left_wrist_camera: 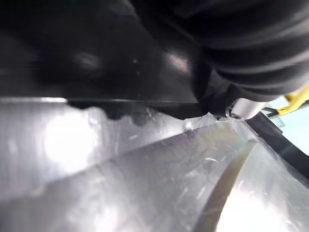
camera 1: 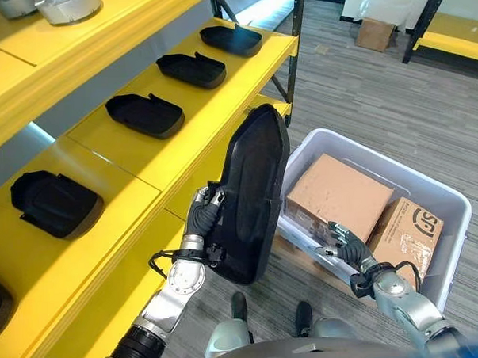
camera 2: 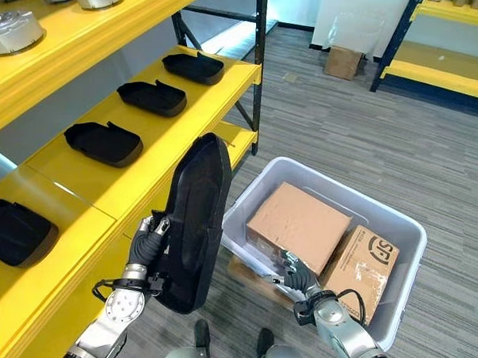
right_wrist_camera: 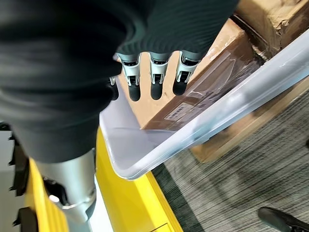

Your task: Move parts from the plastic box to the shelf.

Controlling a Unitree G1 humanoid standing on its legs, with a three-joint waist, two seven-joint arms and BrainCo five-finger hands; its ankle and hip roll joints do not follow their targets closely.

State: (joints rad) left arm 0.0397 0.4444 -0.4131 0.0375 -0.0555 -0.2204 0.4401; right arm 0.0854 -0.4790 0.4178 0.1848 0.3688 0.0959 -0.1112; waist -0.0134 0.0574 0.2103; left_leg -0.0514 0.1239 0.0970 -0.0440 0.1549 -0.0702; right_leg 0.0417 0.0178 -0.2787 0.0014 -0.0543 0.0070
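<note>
My left hand (camera 1: 203,220) is shut on the edge of a large black moulded part (camera 1: 255,190), which stands upright between the yellow shelf (camera 1: 197,121) and the clear plastic box (camera 1: 456,205). Up close, the part (left_wrist_camera: 96,58) shows dark against the left hand's cover. My right hand (camera 1: 347,246) hovers open over the box's near rim (right_wrist_camera: 193,140), its fingers (right_wrist_camera: 153,79) straight and holding nothing. Inside the box lie two cardboard cartons (camera 1: 339,192) (camera 1: 408,233). Several similar black parts (camera 1: 145,114) (camera 1: 191,69) (camera 1: 56,203) rest in a row on the shelf.
Silver metal parts (camera 1: 69,6) sit on the upper shelf level. A cardboard box (camera 1: 374,33) stands on the grey carpet at the back, beside another yellow rack (camera 1: 455,39). The shelf's black upright post (camera 1: 293,58) rises just behind the box.
</note>
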